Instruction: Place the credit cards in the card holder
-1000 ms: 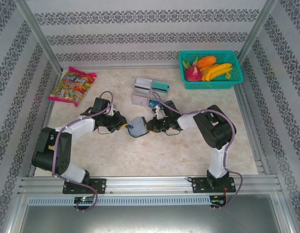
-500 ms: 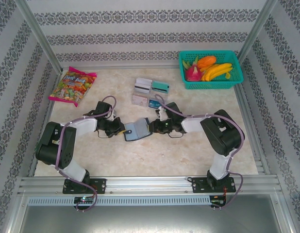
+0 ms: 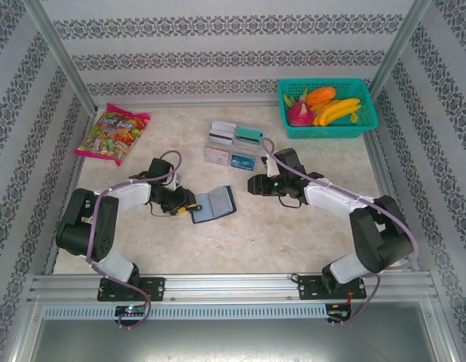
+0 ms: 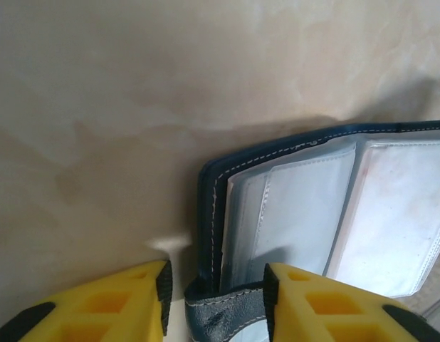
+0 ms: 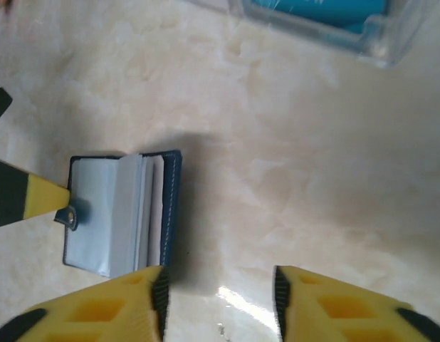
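Card holder: the card holder (image 3: 214,204) lay open and flat on the table (image 3: 293,234), near the middle, between my two grippers and closer to the left one.
Inside the holder: my left wrist camera showed a dark blue stitched cover around pale, clear plastic sleeves (image 4: 305,206); I could not tell whether any sleeve held a card.
Snap tab: the small tab (image 4: 227,310) stuck out from the holder's left edge.
Left gripper: my left gripper (image 3: 189,205) sat low at that edge, its yellow fingers apart, with the tab lying between them and a gap showing on one side.
Right gripper: my right gripper (image 3: 252,185) hung to the right of the holder and apart from it, its fingers spread over bare table.
Credit cards: the credit cards (image 3: 222,133) lay in a group of four in a clear plastic tray behind the holder. They were a white-grey one with a dark stripe, a teal card (image 3: 249,136) beside it, a pale card (image 3: 216,155) nearer me and a blue card (image 3: 243,161) just right of that.
Basket: a teal mesh basket (image 3: 366,121) stood at the far right corner, holding bananas (image 3: 337,111), a pink fruit (image 3: 299,113) and an orange fruit (image 3: 320,96).
Candy bag: a bright candy bag (image 3: 112,134) lay at the far left, well apart from the cards.
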